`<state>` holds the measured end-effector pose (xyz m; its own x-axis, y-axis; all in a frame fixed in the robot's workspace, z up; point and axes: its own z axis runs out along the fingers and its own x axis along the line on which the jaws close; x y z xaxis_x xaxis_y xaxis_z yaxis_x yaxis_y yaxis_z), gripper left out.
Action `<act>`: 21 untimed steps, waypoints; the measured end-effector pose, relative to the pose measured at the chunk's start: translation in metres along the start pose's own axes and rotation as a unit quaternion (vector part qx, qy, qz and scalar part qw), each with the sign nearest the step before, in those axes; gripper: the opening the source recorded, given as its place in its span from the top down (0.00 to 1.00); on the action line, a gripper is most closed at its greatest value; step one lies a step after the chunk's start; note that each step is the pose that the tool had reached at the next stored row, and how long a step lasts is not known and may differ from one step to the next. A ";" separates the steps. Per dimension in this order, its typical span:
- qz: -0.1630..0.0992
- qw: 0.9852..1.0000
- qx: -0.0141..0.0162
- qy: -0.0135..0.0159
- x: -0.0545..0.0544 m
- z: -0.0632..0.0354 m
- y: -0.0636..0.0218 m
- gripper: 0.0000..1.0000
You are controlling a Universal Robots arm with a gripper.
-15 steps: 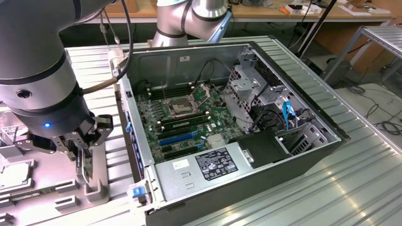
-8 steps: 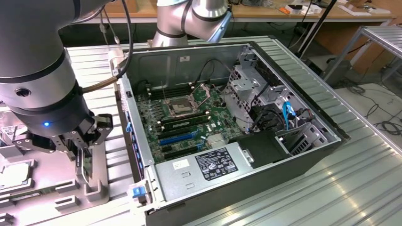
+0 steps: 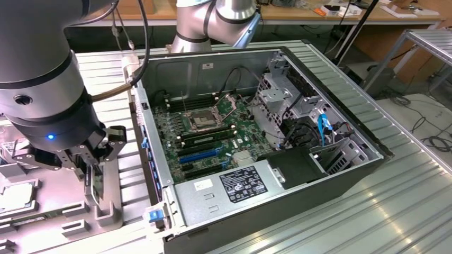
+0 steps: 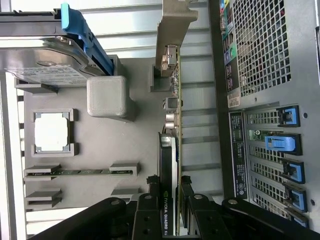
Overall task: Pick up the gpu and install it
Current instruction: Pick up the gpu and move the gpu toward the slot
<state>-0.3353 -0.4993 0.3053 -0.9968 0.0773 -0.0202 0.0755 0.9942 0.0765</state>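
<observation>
One gpu (image 4: 167, 150) lettered NVIDIA QUADRO, clamped edgewise in end effector (image 4: 169, 181)

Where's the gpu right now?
In the wrist view, the gpu stands on edge at the grey tray, gripped by the end effector, alongside the case. That is at the exterior view's left, outside the case.

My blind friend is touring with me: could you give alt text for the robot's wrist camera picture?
The gripper clamps the gpu, a black card standing on edge in a grey parts tray. A computer case sits beside the tray.
</observation>
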 end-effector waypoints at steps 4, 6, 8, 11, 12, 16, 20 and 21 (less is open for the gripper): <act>0.000 1.000 0.000 0.000 0.000 -0.0004 0.0000 0.73; 0.000 1.000 0.000 0.000 0.000 -0.0008 0.0000 0.73; 0.000 1.000 0.000 0.000 0.000 -0.0011 0.0001 0.73; 0.000 1.000 0.000 0.000 0.000 -0.0019 0.0001 0.73; 0.000 1.000 0.000 0.000 0.000 -0.0024 0.0002 0.73; 0.000 1.000 0.000 0.000 0.000 -0.0039 0.0003 0.73; 0.000 1.000 0.000 0.000 0.000 -0.0072 0.0005 0.73; 0.000 1.000 0.000 0.000 0.000 -0.0099 0.0007 0.73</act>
<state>-0.3354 -0.4993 0.3152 -0.9968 0.0772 -0.0202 0.0755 0.9942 0.0764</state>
